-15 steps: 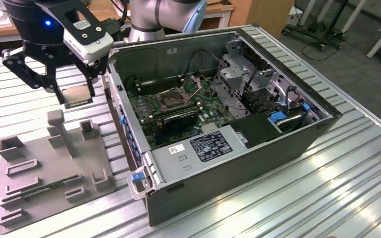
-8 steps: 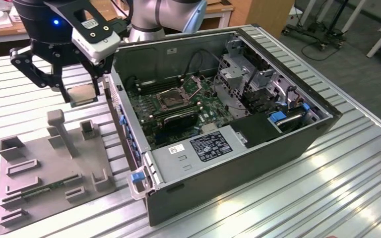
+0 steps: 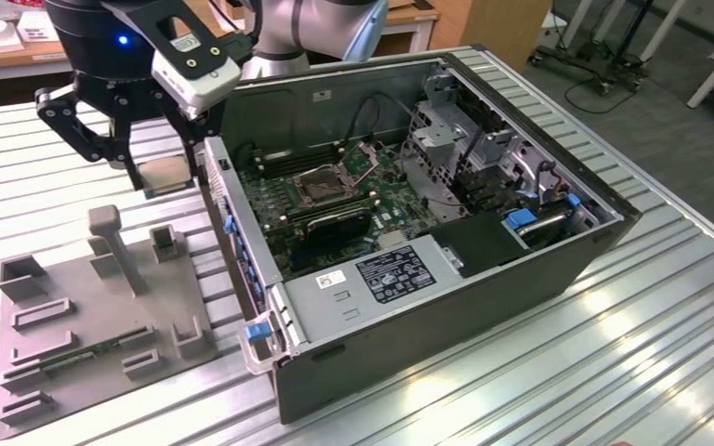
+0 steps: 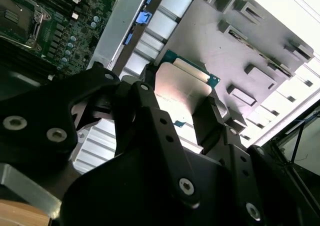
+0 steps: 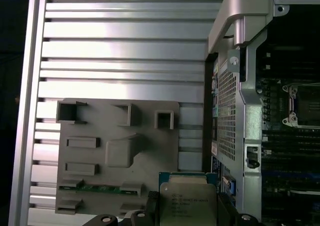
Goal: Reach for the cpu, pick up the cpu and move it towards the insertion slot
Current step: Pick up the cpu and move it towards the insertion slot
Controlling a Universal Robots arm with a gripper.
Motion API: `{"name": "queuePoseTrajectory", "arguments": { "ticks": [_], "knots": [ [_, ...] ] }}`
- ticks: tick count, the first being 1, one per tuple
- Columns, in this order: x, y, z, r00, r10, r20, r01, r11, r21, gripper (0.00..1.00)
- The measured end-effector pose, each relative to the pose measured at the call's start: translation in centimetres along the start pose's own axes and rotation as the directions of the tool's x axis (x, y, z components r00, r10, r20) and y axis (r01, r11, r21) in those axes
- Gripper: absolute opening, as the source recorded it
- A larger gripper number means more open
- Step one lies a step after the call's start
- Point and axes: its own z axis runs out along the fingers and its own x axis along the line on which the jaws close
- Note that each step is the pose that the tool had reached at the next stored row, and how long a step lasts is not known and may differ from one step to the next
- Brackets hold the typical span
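1. Exterior view: grey plastic fixture plate [image 3: 97, 316] lies nearest, on the slatted aluminium worktop [image 3: 605, 353]. Above it, the black gripper [image 3: 159, 163] clamps the flat silvery cpu [image 3: 165, 174], lifted beside the open computer case [image 3: 456, 269].
2. Second wrist view: cpu [image 4: 182, 86] is pinched edgewise, keeping its faces untouched.
3. First wrist view: silver-framed insertion slot [image 5: 300, 106] sits well apart from the cpu.
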Motion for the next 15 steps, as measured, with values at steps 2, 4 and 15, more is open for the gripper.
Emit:
{"name": "queuePoseTrajectory", "arguments": {
  "ticks": [2, 4, 15],
  "knots": [
    [-0.16, -0.01, 0.00, 1.0000, 0.000, 0.0001, 0.000, 1.0000, 0.0000, 0.54],
    [-0.29, -0.01, 0.00, 1.0000, 0.000, 0.0000, 0.000, 1.0000, 0.0000, 0.54],
    [-1.03, -0.03, 0.01, 1.0000, 0.000, 0.0000, 0.000, 1.0000, 0.0000, 0.54]
  ]
}}
